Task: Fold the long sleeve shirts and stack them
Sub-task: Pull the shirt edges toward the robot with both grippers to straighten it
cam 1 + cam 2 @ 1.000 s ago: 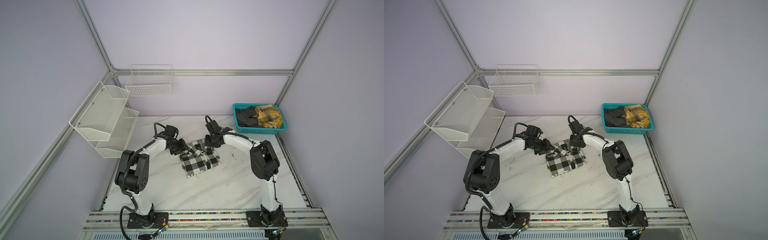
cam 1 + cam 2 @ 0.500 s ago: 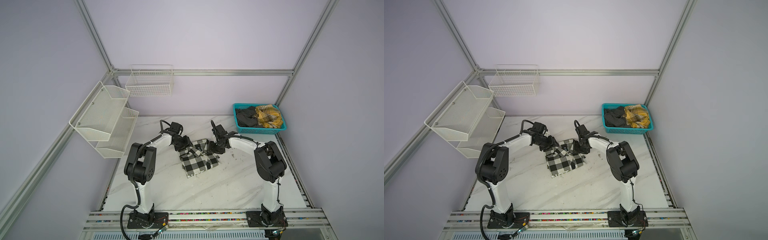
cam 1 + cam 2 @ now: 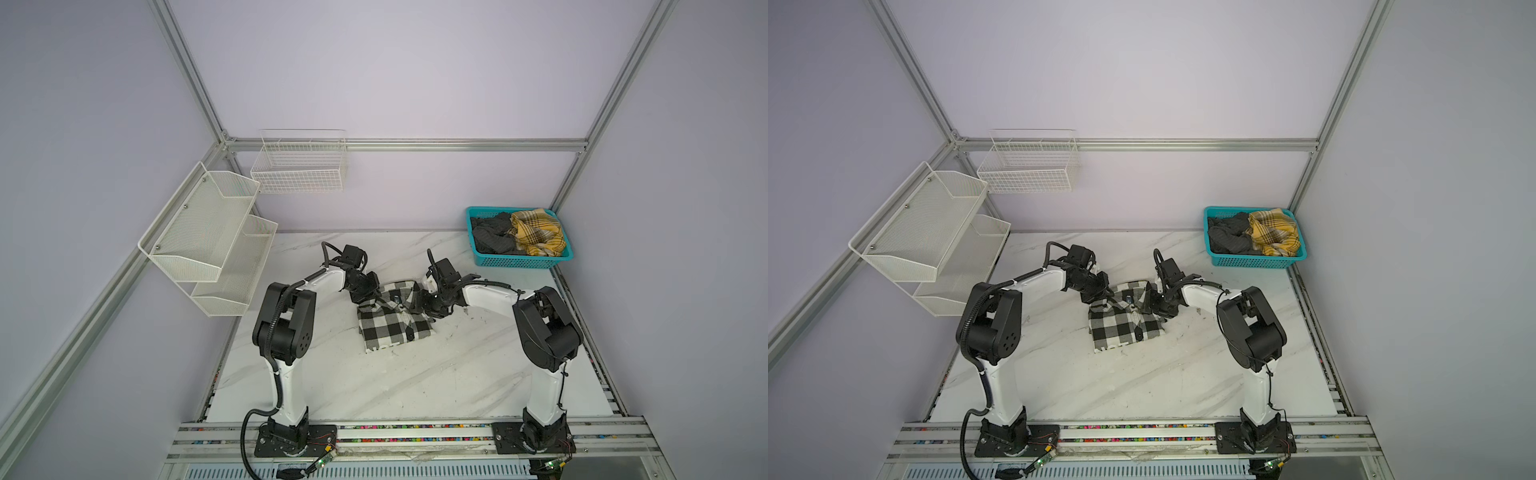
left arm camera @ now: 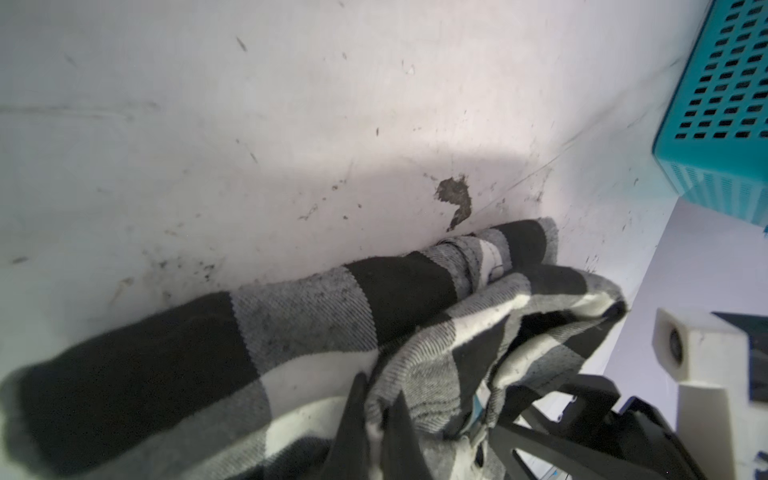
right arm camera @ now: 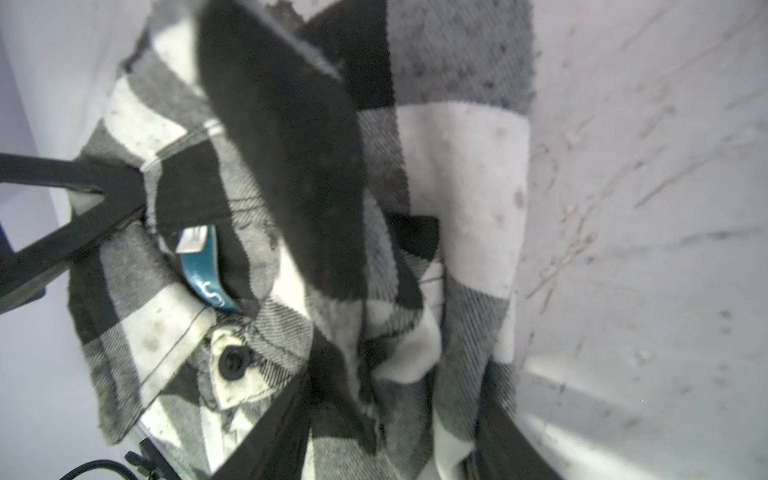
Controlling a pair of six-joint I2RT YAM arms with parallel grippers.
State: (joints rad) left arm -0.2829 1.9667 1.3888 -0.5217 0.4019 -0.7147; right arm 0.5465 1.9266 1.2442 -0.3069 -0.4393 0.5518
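A black-and-white checked long sleeve shirt (image 3: 392, 320) (image 3: 1125, 322) lies folded on the marble table, collar end toward the back. My left gripper (image 3: 374, 296) (image 3: 1106, 296) is at its far left corner. In the left wrist view, the left gripper (image 4: 376, 428) is shut, pinching a fold of the shirt (image 4: 311, 324). My right gripper (image 3: 419, 305) (image 3: 1149, 307) is at the far right corner. In the right wrist view, the right gripper (image 5: 397, 374) stands open, straddling a bunched edge of the shirt (image 5: 457, 166) beside the collar button.
A teal basket (image 3: 519, 262) (image 3: 1254, 262) (image 4: 715, 145) with dark and yellow plaid clothes stands at the back right. White mesh shelves (image 3: 208, 232) and a wire basket (image 3: 299, 166) hang on the left and back walls.
Both grippers have come down onto the shirt's far edge. The left gripper has shut on the cloth. The right one has stayed open.
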